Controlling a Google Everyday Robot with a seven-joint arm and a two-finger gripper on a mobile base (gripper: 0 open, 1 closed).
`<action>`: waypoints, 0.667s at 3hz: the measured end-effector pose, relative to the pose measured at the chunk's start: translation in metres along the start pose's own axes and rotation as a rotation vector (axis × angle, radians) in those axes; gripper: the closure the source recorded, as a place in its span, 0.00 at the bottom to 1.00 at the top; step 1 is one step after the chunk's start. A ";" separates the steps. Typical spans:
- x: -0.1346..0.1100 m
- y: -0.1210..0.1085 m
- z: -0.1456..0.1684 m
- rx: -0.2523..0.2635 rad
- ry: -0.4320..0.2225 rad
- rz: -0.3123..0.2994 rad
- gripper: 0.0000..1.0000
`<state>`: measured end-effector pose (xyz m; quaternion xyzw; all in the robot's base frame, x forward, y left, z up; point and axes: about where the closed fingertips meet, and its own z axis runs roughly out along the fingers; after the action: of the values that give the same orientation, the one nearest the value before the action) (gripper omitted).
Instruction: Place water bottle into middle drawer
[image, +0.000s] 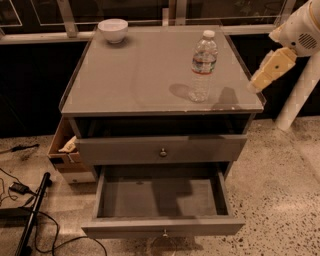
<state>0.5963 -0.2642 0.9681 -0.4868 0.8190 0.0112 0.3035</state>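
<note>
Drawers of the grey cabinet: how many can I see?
2. The upper drawer sits just under the tabletop; the middle drawer below it is pulled open. A lower one may be hidden. The gripper hangs beside the tabletop's right edge.

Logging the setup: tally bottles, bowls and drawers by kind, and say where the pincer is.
Bottles: 1, the water bottle, upright on the cabinet top.
Bowls: 1, the white bowl, far left corner.
Drawers: 2, the middle drawer pulled open, the upper drawer above it.
Total: 4.
The pincer hangs beside the cabinet's right edge, apart from the bottle.
</note>
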 end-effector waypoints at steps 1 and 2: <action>-0.007 -0.021 0.019 -0.023 -0.114 0.054 0.00; -0.020 -0.030 0.035 -0.054 -0.211 0.089 0.00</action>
<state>0.6440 -0.2529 0.9584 -0.4539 0.8027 0.0978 0.3742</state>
